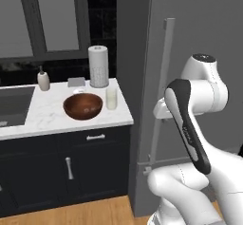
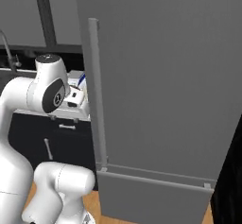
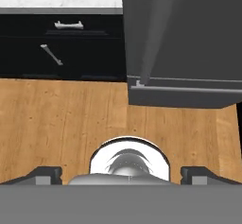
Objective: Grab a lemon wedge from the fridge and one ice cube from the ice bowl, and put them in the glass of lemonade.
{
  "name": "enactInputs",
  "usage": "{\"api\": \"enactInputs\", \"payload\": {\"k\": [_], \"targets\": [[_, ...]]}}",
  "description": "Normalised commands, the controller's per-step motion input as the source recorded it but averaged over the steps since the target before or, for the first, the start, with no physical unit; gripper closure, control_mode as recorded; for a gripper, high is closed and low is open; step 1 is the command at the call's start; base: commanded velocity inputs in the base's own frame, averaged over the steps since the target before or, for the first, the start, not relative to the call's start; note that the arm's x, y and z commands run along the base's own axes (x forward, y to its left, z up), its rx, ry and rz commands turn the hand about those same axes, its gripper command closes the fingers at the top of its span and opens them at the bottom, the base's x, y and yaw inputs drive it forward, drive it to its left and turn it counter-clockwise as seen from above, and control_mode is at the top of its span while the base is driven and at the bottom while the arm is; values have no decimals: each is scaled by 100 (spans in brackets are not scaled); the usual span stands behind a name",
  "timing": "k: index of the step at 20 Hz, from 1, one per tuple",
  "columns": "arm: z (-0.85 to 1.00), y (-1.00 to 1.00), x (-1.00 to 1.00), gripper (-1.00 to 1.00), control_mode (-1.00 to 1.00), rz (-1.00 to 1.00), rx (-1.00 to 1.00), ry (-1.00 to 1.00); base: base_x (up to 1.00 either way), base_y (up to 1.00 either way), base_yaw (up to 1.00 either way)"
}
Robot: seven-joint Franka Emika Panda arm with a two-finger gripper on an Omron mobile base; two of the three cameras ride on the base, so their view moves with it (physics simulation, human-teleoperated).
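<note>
I see the fridge [image 2: 160, 76] closed, so I should line my claw [image 3: 121, 173], fingers spread wide and empty, squarely on its bar handle [image 1: 161, 91] before pulling.

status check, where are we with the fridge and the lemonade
Gripper open, empty, pointing down at the wood floor. Fridge shut, handle untouched. Glass of lemonade beside the ice bowl on the counter. Nothing in the way.
</note>
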Motion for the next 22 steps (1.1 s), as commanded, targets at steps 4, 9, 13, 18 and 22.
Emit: {"api": "enactInputs", "payload": {"k": [4, 9, 13, 18, 22], "targets": [[0, 0, 0, -100, 100, 0, 0, 0, 0, 52, -16], [0, 0, 0, -100, 100, 0, 0, 0, 0, 18, -36], [0, 0, 0, -100, 100, 0, 0, 0, 0, 6, -38], [0, 0, 0, -100, 100, 0, 0, 0, -9, 0, -32], [0, 0, 0, -100, 100, 0, 0, 0, -23, 8, -35]]}}
